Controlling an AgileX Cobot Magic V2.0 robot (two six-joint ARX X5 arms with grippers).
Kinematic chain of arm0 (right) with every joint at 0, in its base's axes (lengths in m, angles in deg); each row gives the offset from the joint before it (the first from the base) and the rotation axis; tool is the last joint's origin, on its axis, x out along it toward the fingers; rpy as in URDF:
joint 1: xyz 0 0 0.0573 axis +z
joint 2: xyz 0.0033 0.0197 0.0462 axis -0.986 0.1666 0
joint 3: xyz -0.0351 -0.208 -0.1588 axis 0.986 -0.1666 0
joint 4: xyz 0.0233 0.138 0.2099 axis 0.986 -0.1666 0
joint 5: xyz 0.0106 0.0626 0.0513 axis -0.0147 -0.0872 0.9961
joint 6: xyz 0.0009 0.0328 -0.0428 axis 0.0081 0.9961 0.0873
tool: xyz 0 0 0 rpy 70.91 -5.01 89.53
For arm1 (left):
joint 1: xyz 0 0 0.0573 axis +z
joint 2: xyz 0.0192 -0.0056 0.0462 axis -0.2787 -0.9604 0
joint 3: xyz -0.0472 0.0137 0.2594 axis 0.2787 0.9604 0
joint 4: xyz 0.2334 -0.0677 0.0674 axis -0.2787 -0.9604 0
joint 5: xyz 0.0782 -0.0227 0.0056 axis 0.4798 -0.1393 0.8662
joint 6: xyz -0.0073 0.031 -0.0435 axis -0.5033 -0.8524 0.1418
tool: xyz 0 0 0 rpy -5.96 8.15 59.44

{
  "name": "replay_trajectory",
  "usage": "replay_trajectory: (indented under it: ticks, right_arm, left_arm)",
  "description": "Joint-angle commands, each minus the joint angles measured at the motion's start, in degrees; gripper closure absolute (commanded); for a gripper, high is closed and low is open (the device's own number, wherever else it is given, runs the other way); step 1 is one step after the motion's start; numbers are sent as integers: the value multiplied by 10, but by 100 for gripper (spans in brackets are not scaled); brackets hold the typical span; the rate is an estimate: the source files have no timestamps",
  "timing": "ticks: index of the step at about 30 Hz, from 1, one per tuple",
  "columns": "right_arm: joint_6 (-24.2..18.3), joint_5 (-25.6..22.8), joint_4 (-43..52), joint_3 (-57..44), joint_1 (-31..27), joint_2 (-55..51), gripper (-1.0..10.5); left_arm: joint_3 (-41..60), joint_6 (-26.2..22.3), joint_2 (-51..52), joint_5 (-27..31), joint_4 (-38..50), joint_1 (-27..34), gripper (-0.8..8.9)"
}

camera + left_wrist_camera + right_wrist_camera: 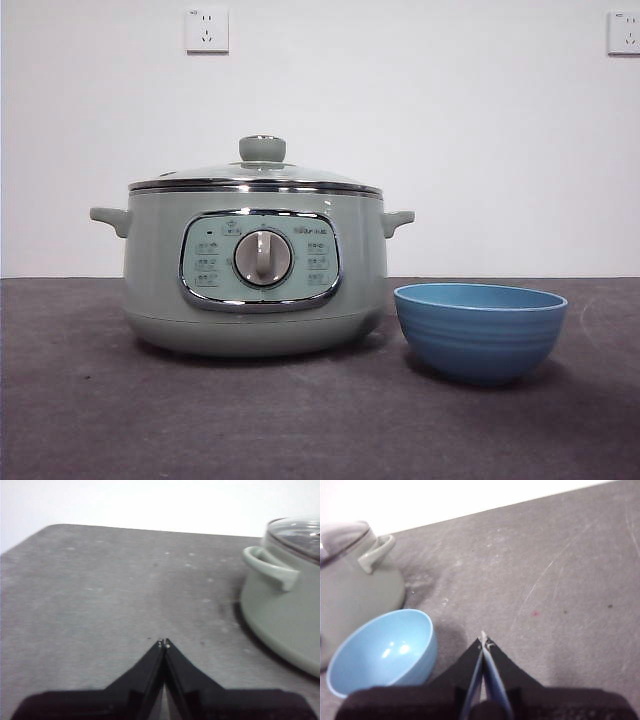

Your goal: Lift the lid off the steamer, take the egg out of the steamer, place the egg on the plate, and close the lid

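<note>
The sage-green steamer [255,268] stands left of centre on the table, its glass lid [258,172] seated on it with the knob [262,148] on top. The egg is hidden from every view. To the steamer's right sits the plate [480,330], a blue ridged bowl, with nothing in it. My left gripper [163,642] is shut and holds nothing, hovering over bare table beside the steamer [285,605] and its side handle [267,566]. My right gripper [483,639] is shut on nothing, close beside the plate [385,652], with the steamer [355,575] beyond it.
Dark grey table [300,420] with a white wall behind. Two wall sockets, one [206,29] above the steamer and another [624,32] at the far right. Neither arm shows in the front view.
</note>
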Motion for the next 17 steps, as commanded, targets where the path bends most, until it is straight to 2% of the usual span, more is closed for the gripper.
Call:
replay_trajectory:
  ticks: [1,3,6,11,17]
  right_arm:
    - [67,9,3,-3,0,-1,957]
    - [93,16,7,5,0,-1,958]
    - [111,16,7,31,1,-1,958]
    - [111,17,7,96,1,19,958]
    - [92,84,4,200,1,104,958]
  left_arm:
    - [0,34,1,-26,2,2,821]
    - [-13,54,1,-27,0,1,821]
    - [-43,76,0,-27,-1,1,821]
    - [-103,90,-8,-54,-2,1,821]
    - [-193,87,-62,-112,-29,1,821]
